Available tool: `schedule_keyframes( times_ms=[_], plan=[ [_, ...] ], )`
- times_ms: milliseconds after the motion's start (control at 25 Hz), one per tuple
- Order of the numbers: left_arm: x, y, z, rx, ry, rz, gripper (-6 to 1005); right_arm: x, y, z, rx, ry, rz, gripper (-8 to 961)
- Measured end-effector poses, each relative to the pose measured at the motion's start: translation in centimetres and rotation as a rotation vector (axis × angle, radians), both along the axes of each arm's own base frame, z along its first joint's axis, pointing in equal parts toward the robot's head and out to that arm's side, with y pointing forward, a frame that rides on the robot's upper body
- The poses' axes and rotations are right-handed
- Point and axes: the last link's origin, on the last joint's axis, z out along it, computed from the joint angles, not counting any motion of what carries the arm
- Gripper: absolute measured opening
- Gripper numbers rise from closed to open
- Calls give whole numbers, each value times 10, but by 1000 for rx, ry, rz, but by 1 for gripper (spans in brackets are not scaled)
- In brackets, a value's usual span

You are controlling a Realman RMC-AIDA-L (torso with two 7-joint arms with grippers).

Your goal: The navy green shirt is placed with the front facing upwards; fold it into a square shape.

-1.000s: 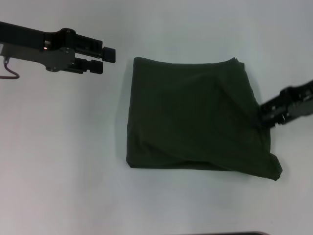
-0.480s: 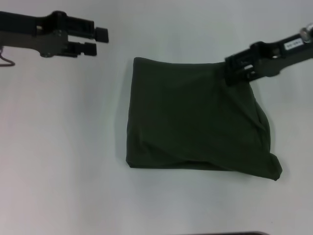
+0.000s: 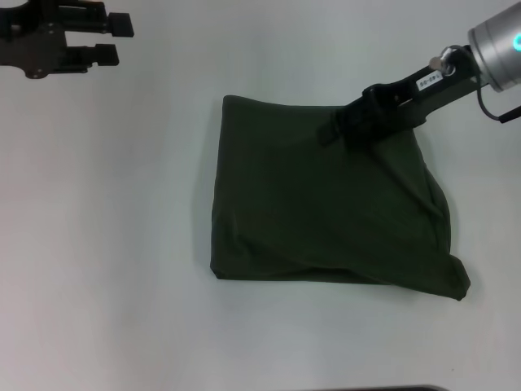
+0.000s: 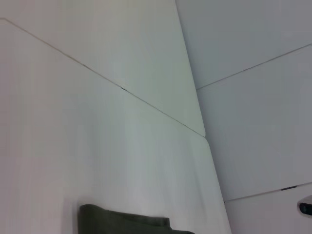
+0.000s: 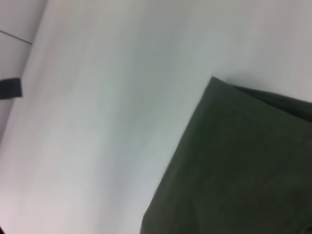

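The left hand [image 3: 114, 39] is matte black and blocky, with two squared-off fingers ending in flat pads. The right hand [image 3: 332, 130] is black too, carrying a small white printed label, behind it a silver cylindrical wrist with a glowing cyan ring and a thin dark cable looping alongside.

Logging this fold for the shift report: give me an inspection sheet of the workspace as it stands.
Surface: white table, seam lines in the left wrist view.
Job's things: navy green shirt folded to a rough square, plain side up, near right corner bulging.
Clutter: nothing seen.
Grippers: left claw open, far left, off the shirt; right claw over the shirt's far right edge.
Cables: thin cable by the right arm.
Surroundings: pale grey panels beyond the table edge, a small black-and-white object there.
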Motion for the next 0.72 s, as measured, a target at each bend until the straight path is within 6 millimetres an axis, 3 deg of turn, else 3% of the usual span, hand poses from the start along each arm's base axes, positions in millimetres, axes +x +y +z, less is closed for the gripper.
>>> schedule_keyframes(
  times_ms=[400,720],
  plan=[
    [-4,-2,1,5,-1,6,568,4,0,-11,-29,-148,3,645],
    [-3,-2,-3,0,-2,7,568,18,6,8,53,-179,-41,645]
  ],
)
